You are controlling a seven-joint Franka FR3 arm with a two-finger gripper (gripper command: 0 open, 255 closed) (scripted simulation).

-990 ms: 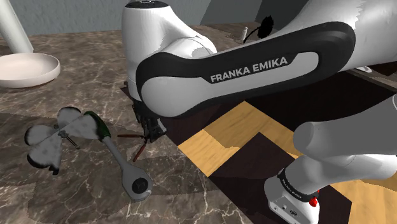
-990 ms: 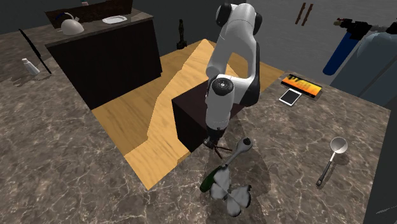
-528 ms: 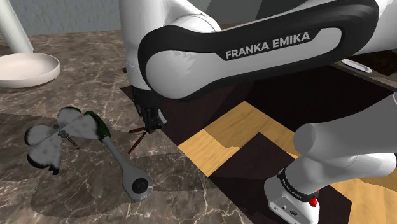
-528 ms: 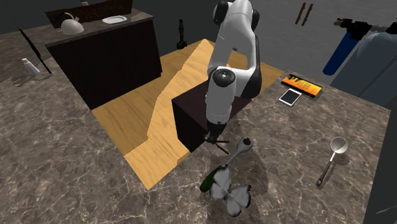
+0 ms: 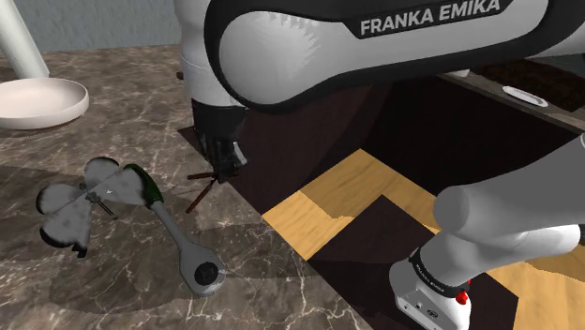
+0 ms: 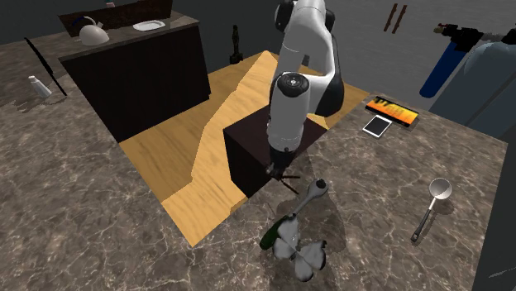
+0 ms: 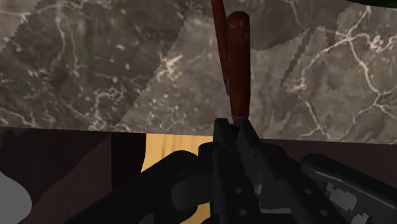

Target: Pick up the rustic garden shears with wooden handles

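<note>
**Item: all-black two-finger gripper** [image 7: 235, 128]. The fingers are clamped together on the garden shears [image 7: 238, 63]. They grip the grey metal part just below the two long reddish-brown wooden handles.

**Held thing.** The handles run away from the fingers, close side by side, over the brown veined marble surface [image 7: 83, 70]. In the shoulder view the garden shears [image 5: 201, 187] hang from the gripper [image 5: 222, 157] with the handles slanting down toward the marble. Whether their ends touch it cannot be told.

**Nearby, loose on the marble.**
- A silver ratchet wrench with a round head [image 5: 187, 251] lies flat near the handle ends.
- A green-handled tool [image 5: 142, 185] lies at the wrench's far end.
- A white lobed object [image 5: 73, 208] lies against the green-handled tool.

**Containers.**
- A wide shallow white bowl [image 5: 37, 101] sits well apart at the shoulder view's left, beside a white post [image 5: 23, 37]. Its inside shows plain white.
- A metal ladle with a small round cup [image 6: 432, 202] lies at the second exterior view's right. Its contents cannot be told.
- A pale kettle [image 6: 93, 35] and a white dish [image 6: 149, 25] stand on a dark counter [image 6: 140, 74].
- A blue cylinder [image 6: 438, 70] stands upright at the far right of the same view.
</note>
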